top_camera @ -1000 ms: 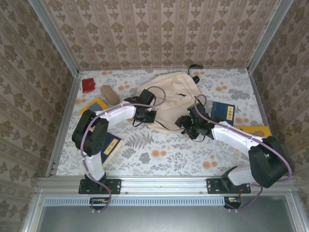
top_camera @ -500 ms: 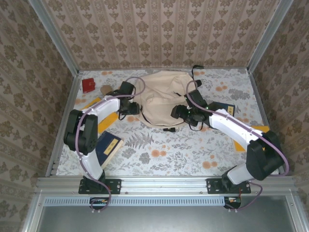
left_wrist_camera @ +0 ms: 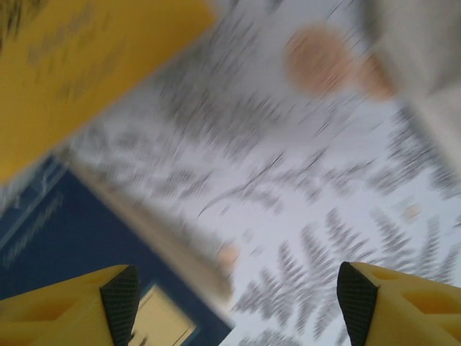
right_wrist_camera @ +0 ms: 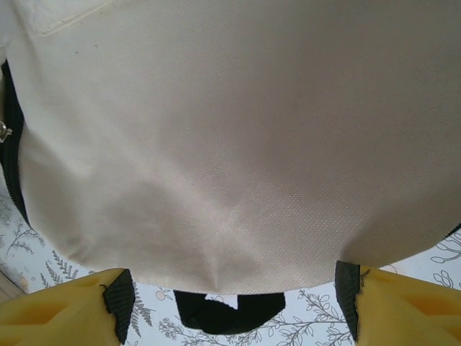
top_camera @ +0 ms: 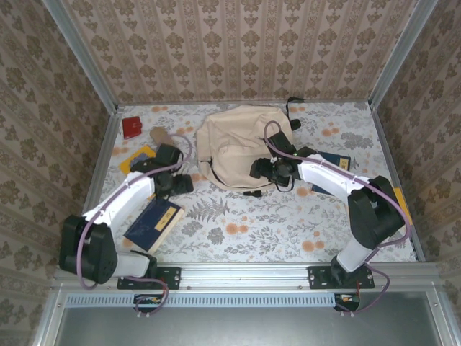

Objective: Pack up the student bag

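The student bag, a beige backpack with black straps, lies slumped at the back middle of the table. My right gripper sits at its near right edge. In the right wrist view this gripper is open, the bag's beige fabric bulges just ahead of its fingertips, and a black strap loop lies below the hem. My left gripper hangs left of the bag, apart from it. In the blurred left wrist view it is open and empty over the floral cloth.
A blue book and a yellow book lie by the left arm. A red wallet and a tan case sit back left. Another blue book lies under the right arm.
My left gripper opened, let go of the bag and swung left and nearer. The bag settled in about the same place. My right gripper moved slightly rearward at the bag's near edge.
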Motion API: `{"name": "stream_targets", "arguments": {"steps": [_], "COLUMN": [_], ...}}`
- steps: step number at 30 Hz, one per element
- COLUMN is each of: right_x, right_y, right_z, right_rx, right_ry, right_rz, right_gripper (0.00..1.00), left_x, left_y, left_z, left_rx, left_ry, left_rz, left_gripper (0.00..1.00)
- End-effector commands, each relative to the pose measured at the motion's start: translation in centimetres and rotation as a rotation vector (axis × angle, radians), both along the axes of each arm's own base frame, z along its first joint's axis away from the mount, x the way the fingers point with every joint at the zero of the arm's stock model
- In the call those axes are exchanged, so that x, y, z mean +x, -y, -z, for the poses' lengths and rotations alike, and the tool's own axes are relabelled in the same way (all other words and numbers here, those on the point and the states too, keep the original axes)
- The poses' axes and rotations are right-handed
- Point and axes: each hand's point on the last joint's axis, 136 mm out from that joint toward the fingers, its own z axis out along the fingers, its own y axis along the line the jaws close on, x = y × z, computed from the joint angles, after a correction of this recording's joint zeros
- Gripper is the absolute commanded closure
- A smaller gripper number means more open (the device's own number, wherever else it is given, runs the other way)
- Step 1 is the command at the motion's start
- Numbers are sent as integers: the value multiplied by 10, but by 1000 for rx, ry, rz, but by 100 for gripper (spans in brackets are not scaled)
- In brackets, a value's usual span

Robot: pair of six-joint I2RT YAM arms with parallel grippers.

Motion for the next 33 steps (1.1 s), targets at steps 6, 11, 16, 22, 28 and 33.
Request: {"name": "stream_targets", "arguments": {"steps": [6,11,16,22,28,33], "right_x": [5,0,-5,-6,-10,-20], "right_y": [-16,-13,-8,-4,-6,-21], "right_z": [-13,-14,-15,-17,-20,-25], "right_rx": [34,34,25,14,6,7], "right_ry": [19,20,26,35,46,69], "right_rz": [-38,-32,-19,-14,-27,-77], "right_gripper": [22,22,22,22,22,23], "left_x": [-61,-66,-55,-23,9,13], "left_y": [-16,2,38,96,116,63], "left_z": [48,66,67,49,14,2], "left_rx": [-37,-113,-219,-396,-429,-316], "left_ry": [-157,-188,-180,-126,-60,-26], "left_rz": [-188,-195,-148,-82,-2,-29], "left_gripper": [21,21,20,20,20,18]}}
